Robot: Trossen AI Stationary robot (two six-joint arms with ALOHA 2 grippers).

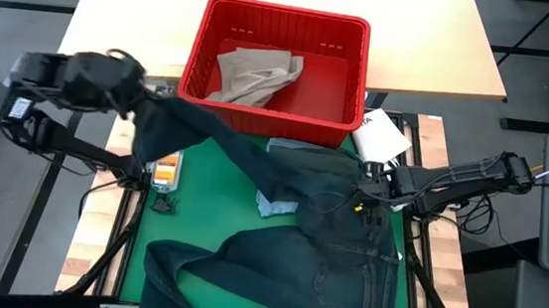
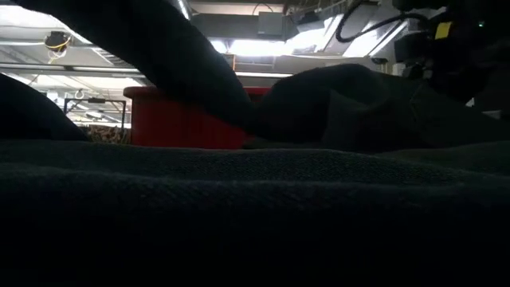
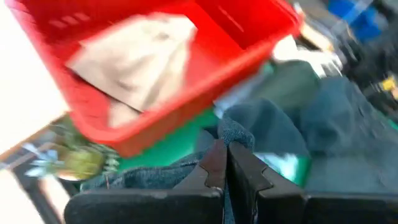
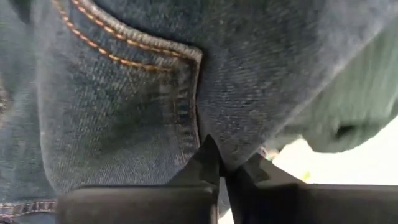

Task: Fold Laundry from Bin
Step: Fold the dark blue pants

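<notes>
So, view by view, all placed against the red bin (image 1: 274, 69):

1. High view: the bin sits at the table's far edge with tan khaki trousers (image 1: 254, 76) inside. The denim jeans (image 1: 316, 252) are spread on the green mat (image 1: 201, 197) in front of the bin. The left gripper (image 1: 144, 113) is off the bin's front-left corner, holding one jeans leg up, so that leg hangs slack diagonally from the corner down to the mat. The right gripper (image 1: 363, 187) is in front of the bin's right corner, low on the jeans' waist end. Looks like a two-point hold to spread the jeans flat before folding. A light blue garment (image 1: 272, 206) and a dark green garment (image 1: 300, 151) peek out under the jeans; a white packet (image 1: 380, 134) lies just beside the bin's front-right corner.

2. Low view: mostly dark cloth right at the lens; only a strip of the bin's wall (image 2: 179, 119) shows behind it. Adds just that the lifted leg hangs clear of the table.

3. Left wrist view: confirms what the high view can't. The left fingers (image 3: 214, 168) are pinched tight on a fold of denim, bin and khakis beyond.

4. Right wrist view: the right fingers (image 4: 208, 163) are closed together with denim caught between the tips, beside an orange-stitched pocket (image 4: 118, 106).
</notes>
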